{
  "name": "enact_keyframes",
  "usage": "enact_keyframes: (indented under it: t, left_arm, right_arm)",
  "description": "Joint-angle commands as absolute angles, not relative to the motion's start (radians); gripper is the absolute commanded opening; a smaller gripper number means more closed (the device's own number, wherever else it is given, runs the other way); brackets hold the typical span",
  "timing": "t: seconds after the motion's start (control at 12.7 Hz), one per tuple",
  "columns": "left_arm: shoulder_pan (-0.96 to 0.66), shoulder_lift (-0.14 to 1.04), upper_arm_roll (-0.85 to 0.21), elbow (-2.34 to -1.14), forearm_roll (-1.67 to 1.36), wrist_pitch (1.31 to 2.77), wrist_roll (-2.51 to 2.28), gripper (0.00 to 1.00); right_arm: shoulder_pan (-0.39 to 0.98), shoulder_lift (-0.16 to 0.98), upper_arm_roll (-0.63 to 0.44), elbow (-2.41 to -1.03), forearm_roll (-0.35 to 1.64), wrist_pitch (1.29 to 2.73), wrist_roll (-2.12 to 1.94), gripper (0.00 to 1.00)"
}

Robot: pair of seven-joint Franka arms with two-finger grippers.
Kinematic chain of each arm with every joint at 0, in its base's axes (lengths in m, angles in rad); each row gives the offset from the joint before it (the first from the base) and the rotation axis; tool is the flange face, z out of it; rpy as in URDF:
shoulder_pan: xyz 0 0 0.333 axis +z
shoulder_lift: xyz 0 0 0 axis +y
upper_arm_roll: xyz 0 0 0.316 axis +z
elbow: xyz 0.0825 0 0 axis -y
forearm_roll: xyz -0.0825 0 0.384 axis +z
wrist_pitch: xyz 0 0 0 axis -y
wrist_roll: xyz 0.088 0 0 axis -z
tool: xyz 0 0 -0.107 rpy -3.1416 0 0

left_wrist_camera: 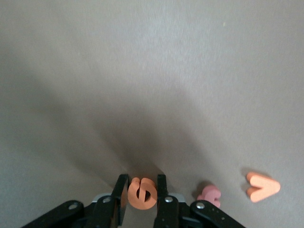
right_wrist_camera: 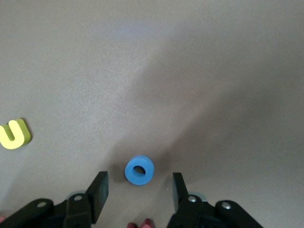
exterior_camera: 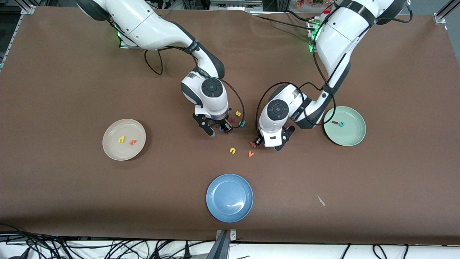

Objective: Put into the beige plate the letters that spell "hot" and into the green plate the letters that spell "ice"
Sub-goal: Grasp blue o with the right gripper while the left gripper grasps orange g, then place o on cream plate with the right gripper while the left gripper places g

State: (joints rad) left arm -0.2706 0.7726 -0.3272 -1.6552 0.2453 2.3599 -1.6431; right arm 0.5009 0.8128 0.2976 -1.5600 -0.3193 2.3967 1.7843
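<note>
The beige plate [exterior_camera: 107, 149] holds the yellow "h" [exterior_camera: 122, 139] and the orange "t" [exterior_camera: 133, 142]. In the green plate [exterior_camera: 354, 138] lie the dark red "i" [exterior_camera: 335, 122] and the teal "c" [exterior_camera: 341, 124]. My left gripper [exterior_camera: 268, 144] [left_wrist_camera: 142, 179] is down at the table between the two plates, its jaws pressed against both sides of the orange "e" [left_wrist_camera: 141, 194]. Low over the letter cluster, my right gripper [exterior_camera: 218, 130] [right_wrist_camera: 139, 183] stands open, and the blue "o" [right_wrist_camera: 139, 170] lies flat on the table between its fingertips, touching neither.
A blue plate [exterior_camera: 229, 197] sits nearest the front camera. Loose letters lie around the grippers: yellow "u" [exterior_camera: 232, 150] [right_wrist_camera: 14, 134], orange "v" [exterior_camera: 251, 154] [left_wrist_camera: 262, 186], a pinkish-red letter [exterior_camera: 253, 144] [left_wrist_camera: 209, 194], yellow "s" [exterior_camera: 238, 113], teal "p" [exterior_camera: 242, 123].
</note>
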Motion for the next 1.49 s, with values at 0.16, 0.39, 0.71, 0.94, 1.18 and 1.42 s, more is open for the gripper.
enact_keyframes:
  t: [0.16, 0.39, 0.71, 0.94, 1.18, 1.42]
  left_arm:
    - [-0.113, 0.68, -0.394, -1.641, 0.229, 2.112, -1.4, 0.0]
    - [0.085, 0.606, -0.507, -1.643, 0.184, 1.894, -1.141, 0.0]
    - [0.263, 0.539, -0.534, -1.651, 0.19, 1.688, -0.766, 0.0]
    - [0.4, 0.528, -0.531, -1.68, 0.237, 1.637, -0.455, 0.0]
    - [0.523, 0.56, -0.532, -1.697, 0.321, 1.657, -0.238, 0.0]
    - [0.555, 0.592, -0.529, -1.759, 0.321, 1.806, -0.206, 0.0]
  right_arm:
    - [0.514, 0.848, 0.278, -1.526, -0.354, 2.388, 1.807, 0.63]
    - [0.514, 0.853, 0.278, -1.525, -0.353, 2.39, 1.809, 0.44]
    - [0.52, 0.853, 0.278, -1.519, -0.353, 2.39, 1.81, 0.32]
    - [0.522, 0.851, 0.278, -1.519, -0.351, 2.39, 1.809, 0.17]
    - [0.49, 0.813, 0.278, -1.525, -0.35, 2.387, 1.79, 0.14]
    - [0.389, 0.732, 0.328, -1.586, -0.347, 2.352, 1.717, 0.14]
